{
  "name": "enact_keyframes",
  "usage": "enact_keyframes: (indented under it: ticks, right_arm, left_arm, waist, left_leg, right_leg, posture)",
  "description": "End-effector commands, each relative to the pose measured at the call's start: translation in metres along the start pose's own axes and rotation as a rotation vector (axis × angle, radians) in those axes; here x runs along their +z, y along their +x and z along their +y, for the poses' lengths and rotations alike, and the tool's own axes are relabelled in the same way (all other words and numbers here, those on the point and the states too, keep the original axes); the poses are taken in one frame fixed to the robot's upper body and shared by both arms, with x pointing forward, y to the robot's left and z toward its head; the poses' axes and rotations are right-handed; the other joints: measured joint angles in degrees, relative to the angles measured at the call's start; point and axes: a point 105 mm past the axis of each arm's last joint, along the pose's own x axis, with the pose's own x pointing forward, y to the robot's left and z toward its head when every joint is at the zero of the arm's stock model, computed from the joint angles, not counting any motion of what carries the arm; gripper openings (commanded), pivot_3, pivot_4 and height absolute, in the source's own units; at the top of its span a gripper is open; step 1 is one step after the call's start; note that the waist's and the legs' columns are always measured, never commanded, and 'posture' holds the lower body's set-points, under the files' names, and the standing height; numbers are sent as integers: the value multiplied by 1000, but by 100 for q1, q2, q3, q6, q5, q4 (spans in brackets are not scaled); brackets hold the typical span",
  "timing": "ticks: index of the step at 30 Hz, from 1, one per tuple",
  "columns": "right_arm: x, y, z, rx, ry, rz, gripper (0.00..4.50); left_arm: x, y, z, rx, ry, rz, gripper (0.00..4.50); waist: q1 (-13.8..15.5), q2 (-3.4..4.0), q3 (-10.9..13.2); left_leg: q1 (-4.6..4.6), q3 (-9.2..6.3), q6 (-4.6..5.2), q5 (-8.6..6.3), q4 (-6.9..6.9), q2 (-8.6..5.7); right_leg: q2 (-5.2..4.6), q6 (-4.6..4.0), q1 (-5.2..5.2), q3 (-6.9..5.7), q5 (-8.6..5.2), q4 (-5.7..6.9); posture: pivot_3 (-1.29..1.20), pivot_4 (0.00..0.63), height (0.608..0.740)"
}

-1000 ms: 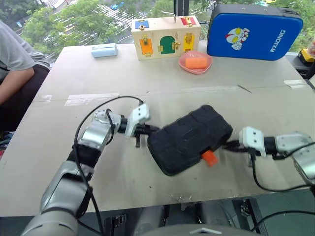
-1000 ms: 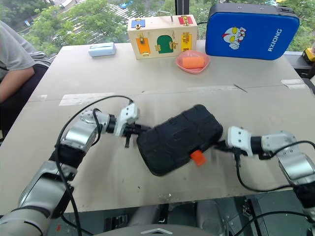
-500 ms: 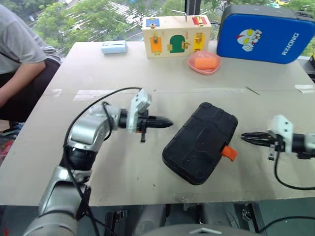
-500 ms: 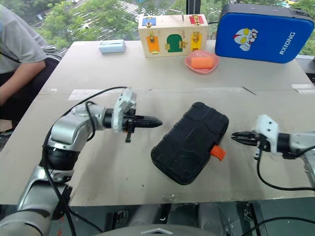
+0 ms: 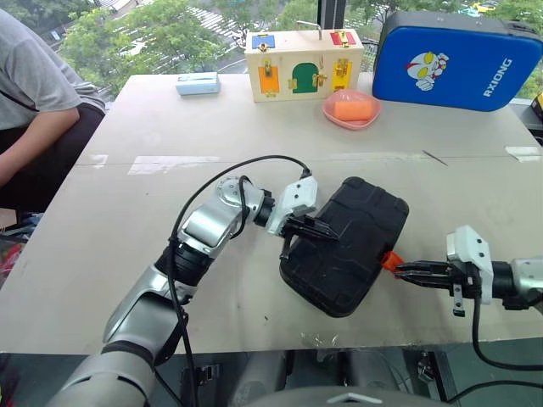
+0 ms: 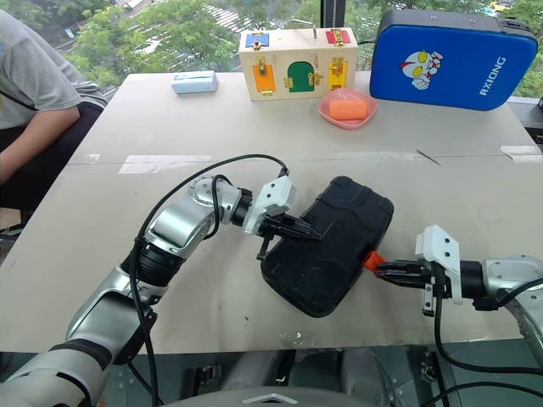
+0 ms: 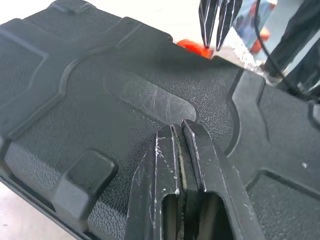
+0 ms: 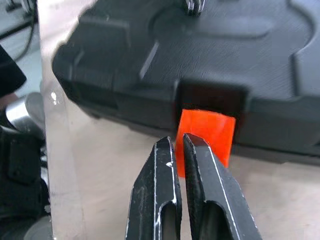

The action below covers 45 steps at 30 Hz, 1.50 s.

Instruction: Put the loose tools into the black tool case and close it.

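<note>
The black tool case (image 5: 348, 242) lies closed and slanted on the table, its orange latch (image 5: 390, 259) sticking out of the right edge. My left gripper (image 5: 328, 231) is shut, its tips resting on the textured lid (image 7: 125, 95) near the left side. My right gripper (image 5: 402, 270) is shut and level, its tips just at the orange latch (image 8: 207, 131). In the left wrist view the right gripper's fingertips (image 7: 206, 22) hang over the latch (image 7: 192, 46). The loose tools are out of view.
At the table's far edge stand a blue cartoon-print case (image 5: 445, 59), a wooden lock box (image 5: 303, 64), a pink bowl (image 5: 349, 108) and a pale blue box (image 5: 198, 83). A person (image 5: 34, 102) sits at the left. The table's front edge is close below the case.
My left gripper has swung right from beside the case onto its lid. My right gripper has come in to the orange latch. The case has stayed put over the last half second.
</note>
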Motion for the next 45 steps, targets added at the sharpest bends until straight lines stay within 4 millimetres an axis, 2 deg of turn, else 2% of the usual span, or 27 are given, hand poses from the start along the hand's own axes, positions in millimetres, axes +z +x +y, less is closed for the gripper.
enact_keyframes:
  ticks: [1, 8, 13, 20, 25, 40, 45]
  right_arm:
    - [-12, 4, -3, -35, -20, 51, 0]
    - [-23, 14, -15, -95, -5, 64, 0]
    - [-20, 18, -17, -100, -5, 57, 0]
    - [21, 23, -19, -95, 0, -89, 0]
    - [40, 21, -13, -62, 33, -146, 0]
    - [64, 21, -1, 23, 47, -174, 0]
    - [55, 23, -3, 11, 41, -142, 0]
  left_arm:
    - [-30, 3, -4, 4, -84, 87, 65]
    - [-21, 8, -5, -3, -55, 67, 65]
    - [-26, 13, -5, -15, 6, 117, 65]
    - [-46, 28, 8, -1, 248, 291, 65]
    - [-54, 31, 14, -4, 360, 353, 65]
    - [-55, 39, 6, -23, 298, 298, 65]
    - [-54, 39, 6, -16, 284, 284, 65]
  waist:
    - [1, -1, -1]
    - [1, -4, -3]
    - [69, -4, -3]
    - [80, -7, -5]
    - [60, -16, -16]
    - [-113, -22, -29]
    - [-28, -40, -86]
  left_leg:
    - [4, 0, 0, 0, -1, 0]
    - [20, 3, 0, 0, -12, -1]
    - [20, 2, 0, 0, -13, -2]
    - [49, 2, 6, -4, -12, -5]
    - [55, -1, 21, -12, -13, -5]
    - [60, -5, 24, -14, -30, -2]
    - [77, -14, 25, -15, -56, 2]
  right_leg:
    - [1, 0, 2, 0, 0, 1]
    - [3, 1, 4, 6, -1, 1]
    - [2, 1, 4, 5, -1, 0]
    - [1, 1, 41, 4, -1, -2]
    - [1, 3, 43, 5, 1, -1]
    - [6, 4, 41, 4, 1, -1]
    - [9, 5, 47, -4, -1, -21]
  posture:
    - [0, 150, 735]
    - [0, 150, 735]
    - [0, 150, 735]
    - [0, 150, 735]
    - [0, 150, 735]
    - [0, 150, 735]
    - [0, 150, 735]
